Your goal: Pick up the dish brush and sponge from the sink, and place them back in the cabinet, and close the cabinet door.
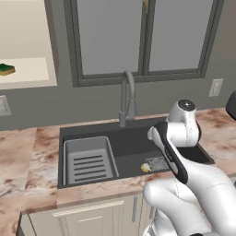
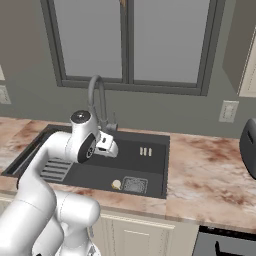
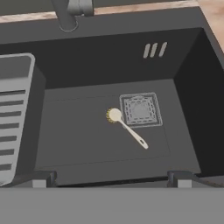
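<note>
The dish brush [image 3: 127,128] lies on the floor of the charcoal sink [image 3: 78,131], its cream round head beside the square drain grate [image 3: 140,109]. The base views show the brush [image 1: 146,167] [image 2: 116,184] near the sink's front wall. My gripper [image 3: 111,179] hangs above the basin, open, with its fingertips [image 3: 43,178] wide apart and nothing between them. The green sponge [image 1: 6,69] rests on the shelf of the open wall cabinet [image 1: 27,46] at upper left. The cabinet door is out of view.
A light grey ribbed drainer tray [image 1: 87,161] fills the sink's left part. The grey arched faucet [image 1: 126,97] rises behind the basin below a window. Marbled counter [image 2: 210,170] runs on both sides, with a dark rounded object [image 2: 248,147] at far right.
</note>
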### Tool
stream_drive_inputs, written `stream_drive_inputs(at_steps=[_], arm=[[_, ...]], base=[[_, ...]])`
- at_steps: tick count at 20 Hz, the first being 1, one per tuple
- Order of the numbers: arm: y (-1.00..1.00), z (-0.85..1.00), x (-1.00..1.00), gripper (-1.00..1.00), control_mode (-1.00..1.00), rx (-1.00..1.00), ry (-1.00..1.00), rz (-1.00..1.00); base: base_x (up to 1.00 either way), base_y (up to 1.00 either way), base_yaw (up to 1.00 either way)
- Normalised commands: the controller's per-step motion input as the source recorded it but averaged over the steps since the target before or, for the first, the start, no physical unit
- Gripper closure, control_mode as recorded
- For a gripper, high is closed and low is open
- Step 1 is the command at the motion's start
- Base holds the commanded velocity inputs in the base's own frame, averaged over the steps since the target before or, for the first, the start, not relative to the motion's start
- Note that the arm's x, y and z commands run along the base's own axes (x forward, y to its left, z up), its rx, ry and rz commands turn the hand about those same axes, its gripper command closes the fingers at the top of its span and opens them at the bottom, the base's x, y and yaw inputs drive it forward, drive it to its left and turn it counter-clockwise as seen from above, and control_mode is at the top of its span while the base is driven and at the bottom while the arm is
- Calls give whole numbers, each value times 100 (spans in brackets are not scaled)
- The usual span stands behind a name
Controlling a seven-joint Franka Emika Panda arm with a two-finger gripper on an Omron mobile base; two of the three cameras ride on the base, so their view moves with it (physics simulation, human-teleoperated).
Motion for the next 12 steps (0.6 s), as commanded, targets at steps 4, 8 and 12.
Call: stream_drive_inputs(at_steps=[4, 8, 12], arm=[[0, -19, 17, -100, -100, 0, 0, 0], [-3, -15, 18, -100, -100, 0, 0, 0], [-8, -14, 11, -100, -100, 0, 0, 0]], base=[[0, 0, 0], [0, 0, 0], [0, 0, 0]])
